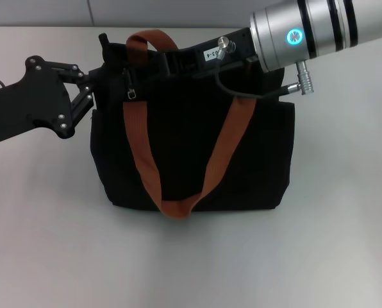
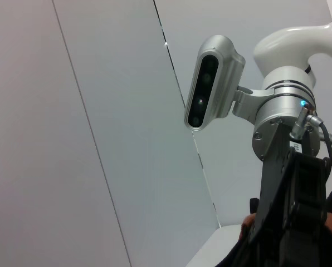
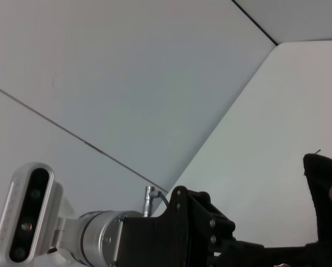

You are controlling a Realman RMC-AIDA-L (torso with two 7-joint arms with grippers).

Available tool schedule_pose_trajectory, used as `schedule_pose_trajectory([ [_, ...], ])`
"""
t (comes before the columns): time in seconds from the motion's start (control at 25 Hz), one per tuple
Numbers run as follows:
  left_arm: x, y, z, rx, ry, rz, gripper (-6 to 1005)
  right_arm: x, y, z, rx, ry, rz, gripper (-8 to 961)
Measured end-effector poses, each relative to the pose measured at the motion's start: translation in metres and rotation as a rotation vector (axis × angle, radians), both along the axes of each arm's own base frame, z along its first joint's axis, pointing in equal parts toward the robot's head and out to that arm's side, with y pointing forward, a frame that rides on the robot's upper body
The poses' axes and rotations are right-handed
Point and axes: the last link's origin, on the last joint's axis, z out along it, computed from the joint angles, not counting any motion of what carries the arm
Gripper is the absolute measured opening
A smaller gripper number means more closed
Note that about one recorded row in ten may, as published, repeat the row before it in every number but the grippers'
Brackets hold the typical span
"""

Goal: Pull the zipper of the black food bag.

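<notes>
The black food bag (image 1: 191,154) stands upright mid-table, its orange-brown strap handles (image 1: 143,147) draped over the front. A small silver zipper pull (image 1: 132,95) hangs near the bag's top left, beside the strap. My left gripper (image 1: 100,80) comes in from the left and meets the bag's upper left corner. Reaching in from the upper right, my right gripper (image 1: 168,61) lies along the bag's top edge, black against black fabric. The left wrist view shows the right gripper's body (image 2: 299,222). In the right wrist view the left gripper (image 3: 210,233) shows beside a bag corner (image 3: 325,189).
The bag rests on a pale grey table (image 1: 332,244), with a light wall (image 1: 114,13) behind it. The right arm's silver wrist (image 1: 306,32) and its cable (image 1: 242,90) hang over the bag's top right.
</notes>
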Motion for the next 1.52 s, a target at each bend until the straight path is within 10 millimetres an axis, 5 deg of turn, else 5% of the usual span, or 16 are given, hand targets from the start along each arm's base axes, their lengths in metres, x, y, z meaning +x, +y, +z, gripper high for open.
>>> schedule_pose_trajectory([
  [0.28, 0.0017, 0.0007, -0.0008, -0.002, -0.002, -0.005, 24, -0.0015, -0.0006, -0.0046, 0.002, -0.022, 0.013, 420],
  [1.52, 0.001, -0.0004, 0.0006, 0.0, -0.01, -0.002, 24, -0.0039, 0.003, -0.004, 0.013, -0.023, -0.016, 205],
])
